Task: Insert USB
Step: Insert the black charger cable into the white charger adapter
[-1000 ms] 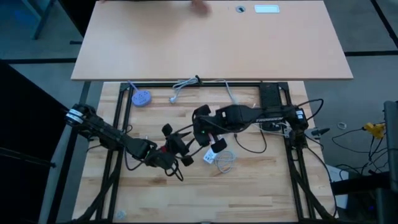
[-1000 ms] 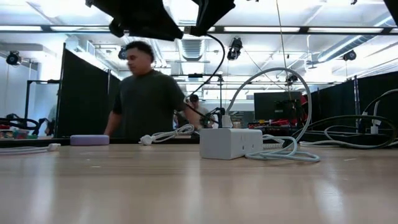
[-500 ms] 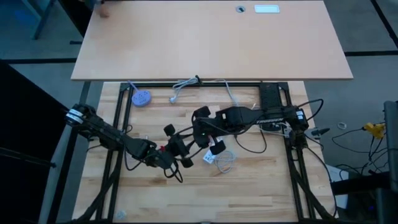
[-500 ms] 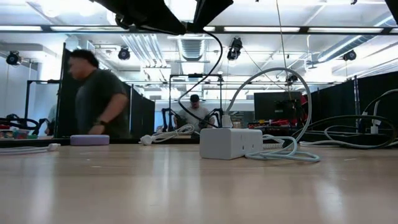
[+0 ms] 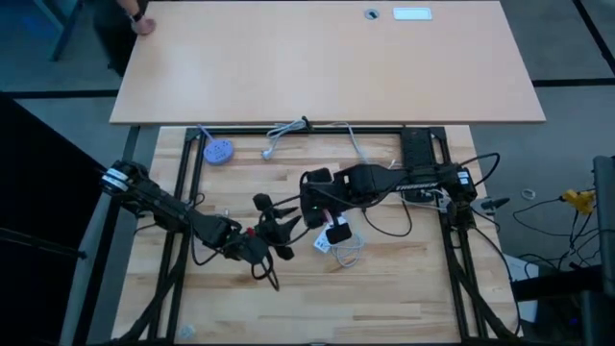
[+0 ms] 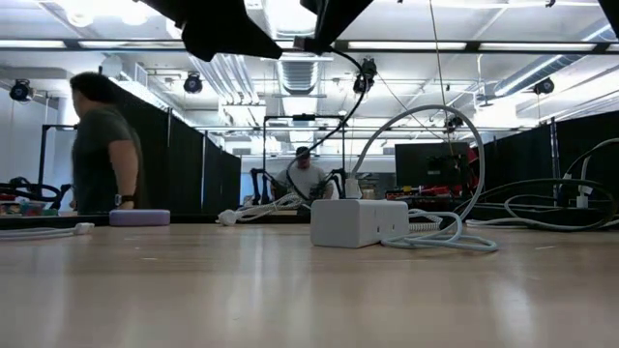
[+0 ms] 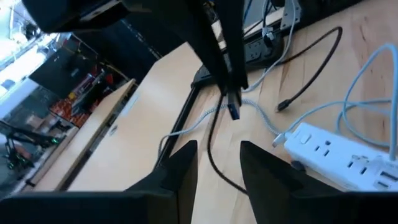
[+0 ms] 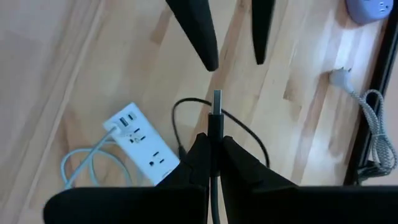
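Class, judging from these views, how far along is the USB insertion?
Done: the right gripper is shut on the black USB cable, plug pointing forward. In hand: it hangs in the air above the white power strip, facing the open left gripper. Left: the plug is not yet in any port.

Black USB plug (image 8: 216,106) — metal tip bare, held aloft; white power strip (image 8: 144,144) flat on table.

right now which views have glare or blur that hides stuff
Low view: bright ceiling lights glare behind the dark arms, the walking person is smeared. Left wrist view: fairly clear, white power strip easy to make out. Right wrist view: metal-tipped black USB plug sharp.
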Controlling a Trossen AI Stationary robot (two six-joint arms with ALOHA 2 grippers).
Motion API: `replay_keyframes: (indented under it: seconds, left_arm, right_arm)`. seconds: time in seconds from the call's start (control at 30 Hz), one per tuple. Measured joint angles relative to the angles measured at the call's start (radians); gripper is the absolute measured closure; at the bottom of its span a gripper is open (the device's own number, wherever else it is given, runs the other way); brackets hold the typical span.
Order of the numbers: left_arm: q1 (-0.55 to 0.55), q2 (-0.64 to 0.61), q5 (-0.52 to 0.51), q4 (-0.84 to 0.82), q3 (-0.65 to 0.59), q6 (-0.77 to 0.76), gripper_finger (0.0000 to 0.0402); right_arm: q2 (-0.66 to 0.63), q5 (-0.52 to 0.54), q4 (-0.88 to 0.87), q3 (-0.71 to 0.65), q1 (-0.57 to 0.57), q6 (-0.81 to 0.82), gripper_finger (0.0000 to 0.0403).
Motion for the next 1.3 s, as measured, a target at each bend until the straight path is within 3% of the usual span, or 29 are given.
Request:
replay_keyframes:
  seconds: [0.2, 0.7, 0.8, 0.97, 1.3]
  left_arm:
    - [0.0, 0.0, 0.064, 0.041, 0.0, -0.131, 0.0284]
    - [0.003, -0.001, 0.068, 0.122, 0.0, -0.131, 0.03]
    - [0.008, -0.001, 0.068, 0.121, 0.0, -0.134, 0.0319]
    - [0.012, -0.001, 0.07, 0.117, 0.0, -0.195, 0.0389]
    - [0.011, -0.033, 0.071, 0.101, 0.0, -0.247, 0.0399]
  right_arm:
    - [-0.001, 0.022, 0.083, 0.0, 0.013, -0.058, 0.0403]
    - [0.003, 0.021, 0.088, 0.0, 0.017, -0.079, 0.0403]
    - [0.003, 0.02, 0.089, 0.0, 0.02, -0.078, 0.0403]
    - [0.003, 0.017, 0.094, 0.0, 0.023, -0.067, 0.0403]
    - [0.005, 0.021, 0.074, 0.037, 0.029, -0.018, 0.0355]
